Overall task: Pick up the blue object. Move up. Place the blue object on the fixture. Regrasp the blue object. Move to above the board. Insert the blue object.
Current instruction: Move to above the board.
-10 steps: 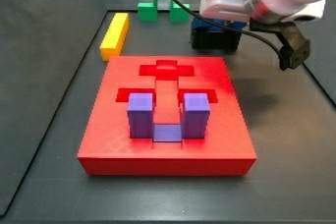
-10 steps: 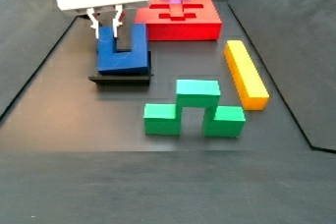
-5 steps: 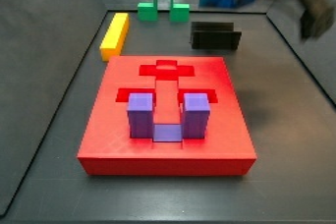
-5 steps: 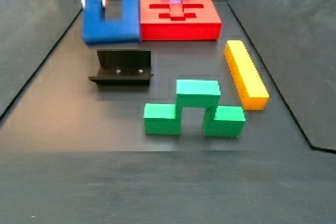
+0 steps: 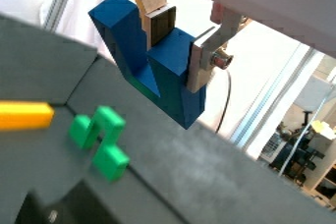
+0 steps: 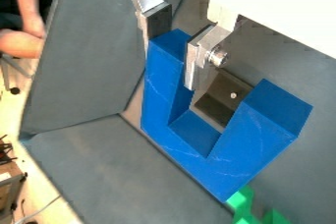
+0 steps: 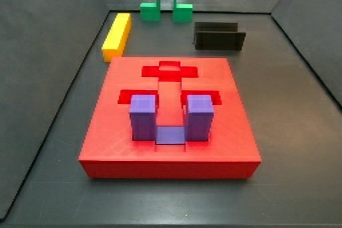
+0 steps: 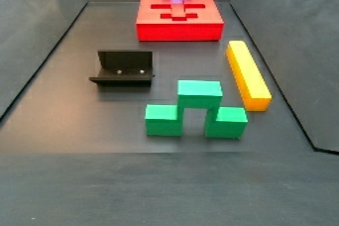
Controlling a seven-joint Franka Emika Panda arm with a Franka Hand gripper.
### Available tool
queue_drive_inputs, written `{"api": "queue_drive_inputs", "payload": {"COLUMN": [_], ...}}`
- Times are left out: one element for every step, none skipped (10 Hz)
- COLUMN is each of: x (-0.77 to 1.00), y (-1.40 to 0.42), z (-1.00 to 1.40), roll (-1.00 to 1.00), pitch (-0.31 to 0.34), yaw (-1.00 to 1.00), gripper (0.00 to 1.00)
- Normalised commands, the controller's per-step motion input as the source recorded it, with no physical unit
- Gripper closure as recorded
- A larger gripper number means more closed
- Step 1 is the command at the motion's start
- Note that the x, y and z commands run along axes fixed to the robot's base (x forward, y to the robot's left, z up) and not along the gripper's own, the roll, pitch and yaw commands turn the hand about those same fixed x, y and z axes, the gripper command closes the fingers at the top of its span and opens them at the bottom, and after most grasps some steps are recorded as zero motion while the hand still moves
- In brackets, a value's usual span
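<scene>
The gripper [image 5: 182,33] is out of sight in both side views; only the wrist views show it. There its flat silver fingers [image 6: 201,58] are closed onto the blue object [image 5: 155,63], one plate pressed against the outside of a leg and the other tucked into the slot between the two legs, so the jaws stand only as far apart as that one leg is thick. The block [image 6: 217,120] hangs from the gripper clear of the floor, its bridge lower than the pinched leg in the wrist view, and it touches nothing else that I can see.

Below it in a wrist view lie the green block [image 5: 102,141] and an end of the yellow bar [image 5: 24,116] on the dark floor.

On the table, the fixture [image 8: 125,69] stands with nothing in it, its low middle bare. The board [image 7: 170,122] lies flat with the purple block [image 7: 170,119] seated legs-up in one recess; the cross-shaped recess [image 7: 168,71] beside it is open. The yellow bar [image 8: 248,72] and green block [image 8: 196,109] rest near the fixture, apart from it.
</scene>
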Motion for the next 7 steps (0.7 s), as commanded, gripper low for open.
{"api": "queue_drive_inputs", "payload": {"x": [0.04, -1.35, -1.38, -1.4, -1.4, -1.4, -1.4], "y": [-0.02, -1.4, -1.4, -1.29, -1.24, -1.21, -1.21], "z": [0.25, 0.31, 0.32, 0.29, 0.26, 0.27, 0.26], "roll": [0.01, -1.0, -1.0, -1.0, -1.0, -1.0, -1.0], "pitch": [0.106, 0.025, 0.0, -0.042, -0.053, -0.067, -0.08], "yaw": [0.02, 0.04, 0.04, 0.05, 0.06, 0.06, 0.06], "gripper": [1.0, 1.0, 1.0, 1.0, 1.0, 1.0, 1.0]}}
